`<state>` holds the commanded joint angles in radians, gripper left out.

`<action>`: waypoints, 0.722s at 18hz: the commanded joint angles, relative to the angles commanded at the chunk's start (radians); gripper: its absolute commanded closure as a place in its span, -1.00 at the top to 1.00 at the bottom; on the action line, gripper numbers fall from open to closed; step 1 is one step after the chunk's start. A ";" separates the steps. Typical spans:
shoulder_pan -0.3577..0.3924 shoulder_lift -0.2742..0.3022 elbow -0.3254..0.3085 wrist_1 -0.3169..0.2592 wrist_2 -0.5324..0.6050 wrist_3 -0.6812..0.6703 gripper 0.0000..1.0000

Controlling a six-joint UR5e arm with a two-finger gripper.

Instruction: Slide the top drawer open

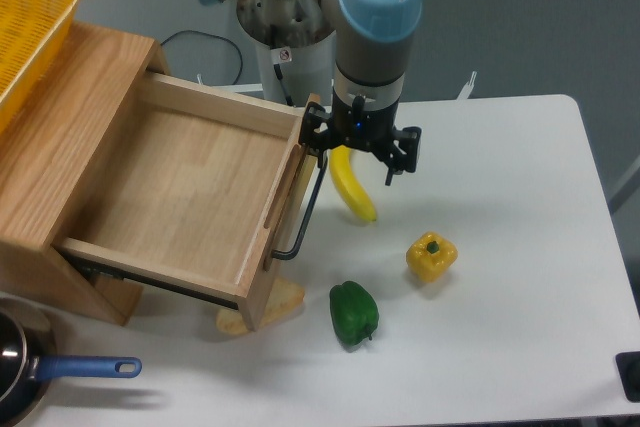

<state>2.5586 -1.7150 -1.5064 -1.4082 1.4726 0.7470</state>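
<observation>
Oak top drawer [180,187] open, black bar handle [305,209]

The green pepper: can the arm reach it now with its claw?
Probably yes. The green pepper lies alone on the open table, nothing covers it, and the claw hangs not far above, near the banana.
</observation>
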 joint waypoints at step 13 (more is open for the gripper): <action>0.253 -0.073 -0.014 0.029 0.081 0.505 1.00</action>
<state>2.8117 -1.7884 -1.5202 -1.3791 1.5539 1.2516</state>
